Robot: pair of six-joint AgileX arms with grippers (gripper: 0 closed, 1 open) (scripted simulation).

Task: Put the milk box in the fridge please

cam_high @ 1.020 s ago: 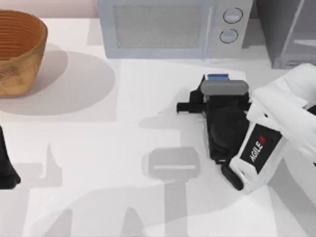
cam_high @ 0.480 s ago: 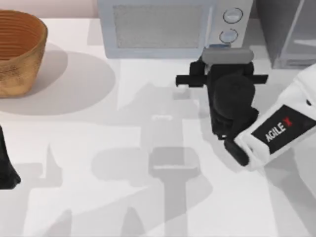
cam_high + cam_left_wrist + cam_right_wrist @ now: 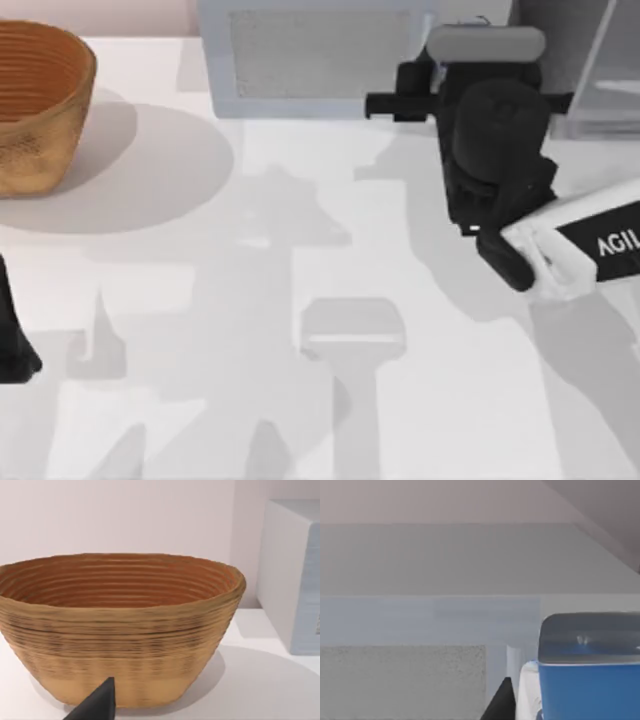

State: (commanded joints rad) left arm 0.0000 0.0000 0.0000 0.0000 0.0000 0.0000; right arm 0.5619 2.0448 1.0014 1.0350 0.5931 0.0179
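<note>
My right gripper (image 3: 487, 62) holds the milk box (image 3: 588, 680), a blue carton with a grey top, in its fingers, raised at the worktop's (image 3: 300, 250) far edge. The microwave (image 3: 310, 55) stands just beside; the fridge (image 3: 580, 60) occupies the far right corner. Left gripper (image 3: 12, 335) parked at the left edge, fingers indeterminate.

The right claw (image 3: 487, 50) hides most of the milk box (image 3: 587, 680). The fridge (image 3: 580, 60) and basket (image 3: 40, 100) run off the edge.
</note>
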